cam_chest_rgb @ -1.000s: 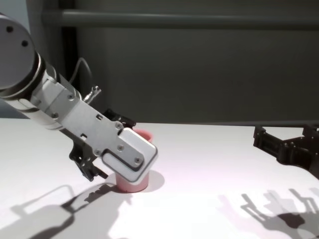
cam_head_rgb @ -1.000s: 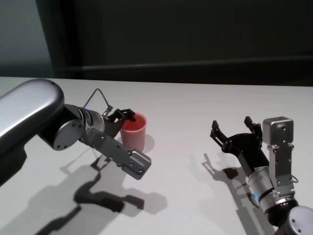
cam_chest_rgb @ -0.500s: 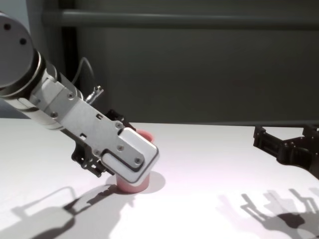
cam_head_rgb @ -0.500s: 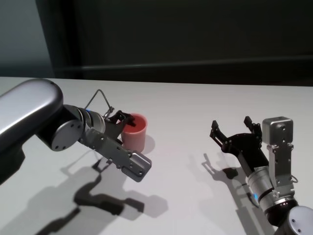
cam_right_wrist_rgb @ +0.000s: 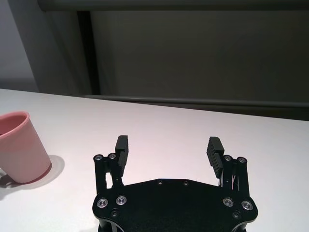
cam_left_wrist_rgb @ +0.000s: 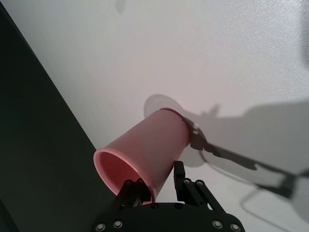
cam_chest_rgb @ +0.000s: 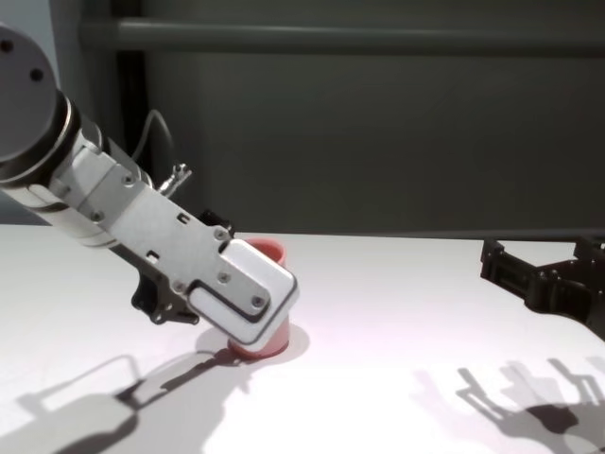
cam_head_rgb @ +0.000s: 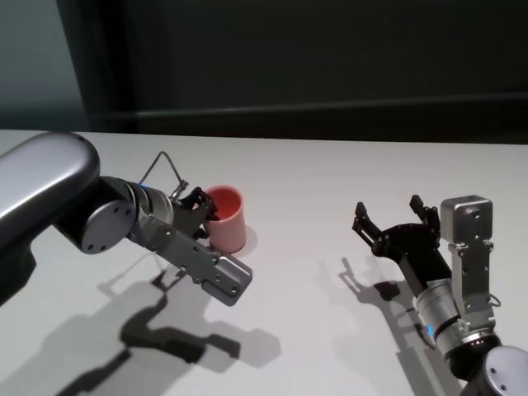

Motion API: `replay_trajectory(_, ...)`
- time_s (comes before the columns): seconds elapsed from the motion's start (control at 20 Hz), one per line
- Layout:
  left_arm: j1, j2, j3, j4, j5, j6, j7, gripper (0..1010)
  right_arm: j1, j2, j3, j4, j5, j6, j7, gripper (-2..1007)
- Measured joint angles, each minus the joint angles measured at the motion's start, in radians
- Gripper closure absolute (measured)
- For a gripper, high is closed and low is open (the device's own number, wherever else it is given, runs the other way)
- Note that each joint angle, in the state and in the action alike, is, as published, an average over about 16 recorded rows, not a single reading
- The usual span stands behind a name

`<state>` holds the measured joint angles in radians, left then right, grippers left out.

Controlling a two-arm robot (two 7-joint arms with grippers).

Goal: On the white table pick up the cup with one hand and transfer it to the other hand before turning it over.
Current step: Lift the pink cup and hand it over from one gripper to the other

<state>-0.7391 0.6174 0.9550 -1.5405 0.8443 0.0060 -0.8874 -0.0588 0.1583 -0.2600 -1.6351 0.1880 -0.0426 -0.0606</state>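
The pink cup [cam_head_rgb: 225, 218] stands left of centre on the white table [cam_head_rgb: 330, 173], its mouth up and leaning slightly. My left gripper [cam_head_rgb: 201, 208] reaches it from the left, with the cable loop at its wrist. In the left wrist view the left gripper [cam_left_wrist_rgb: 159, 186] is closing on the cup [cam_left_wrist_rgb: 145, 150] at the near rim, one finger inside the mouth and one outside. The chest view hides most of the cup [cam_chest_rgb: 267, 252] behind the wrist housing. My right gripper [cam_head_rgb: 388, 208] hovers open at the right, well apart from the cup [cam_right_wrist_rgb: 19, 145], fingers spread with nothing between them.
A dark wall [cam_head_rgb: 330, 66] runs along the table's far edge. Arm shadows fall on the near tabletop. Bare table lies between the cup and the right gripper [cam_right_wrist_rgb: 168, 141].
The left gripper's fingers have partly closed from wide apart around the cup's rim. The cup has shifted slightly on the table. The right arm has barely moved.
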Motion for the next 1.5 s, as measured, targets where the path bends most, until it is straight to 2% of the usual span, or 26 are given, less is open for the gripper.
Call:
replay_trajectory(0.35,0.005,0.006,-0.009,0.002,-0.043,-0.001,0.012,871,0.0,0.0,0.0,0.0,0.0,0.0,0.0,3)
replay_trajectory(0.5,0.015,0.009,-0.022,0.004,-0.076,-0.006,0.025,920,0.0,0.0,0.0,0.0,0.0,0.0,0.0,3)
replay_trajectory(0.65,0.031,0.013,-0.043,0.006,-0.127,-0.015,0.045,948,0.0,0.0,0.0,0.0,0.0,0.0,0.0,3)
replay_trajectory(0.9,0.072,0.018,-0.097,0.018,-0.24,-0.044,0.097,957,0.0,0.0,0.0,0.0,0.0,0.0,0.0,3)
replay_trajectory(1.2,0.129,0.021,-0.178,0.05,-0.396,-0.102,0.172,957,0.0,0.0,0.0,0.0,0.0,0.0,0.0,3)
replay_trajectory(1.5,0.182,0.01,-0.281,0.094,-0.59,-0.182,0.227,957,0.0,0.0,0.0,0.0,0.0,0.0,0.0,3)
